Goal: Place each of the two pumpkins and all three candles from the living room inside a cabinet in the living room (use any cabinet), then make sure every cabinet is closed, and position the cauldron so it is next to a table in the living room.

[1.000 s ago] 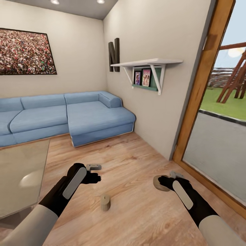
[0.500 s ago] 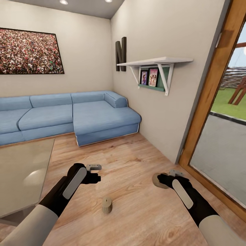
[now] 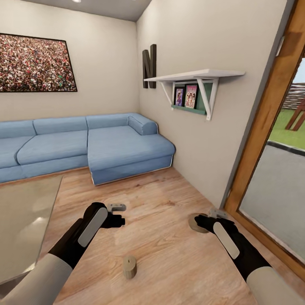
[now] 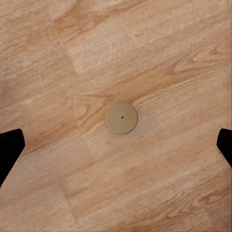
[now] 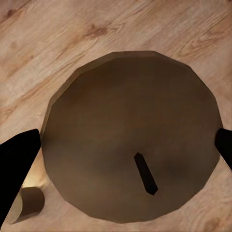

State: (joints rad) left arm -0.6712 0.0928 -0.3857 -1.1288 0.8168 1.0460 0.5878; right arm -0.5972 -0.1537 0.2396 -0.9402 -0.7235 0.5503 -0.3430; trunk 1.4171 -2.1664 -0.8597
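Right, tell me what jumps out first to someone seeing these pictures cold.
The big blue sectional sofa along the far wall draws the eye first, under a wide framed picture. Nearer, the right gripper holds a tan candle between its fingers above the wooden floor. Another candle stands on the floor between the two arms, and the left gripper hangs open above it.

Matt tan candle [image 4: 121,117] on smooth, faintly glossy wood-plank floor [image 4: 159,53]
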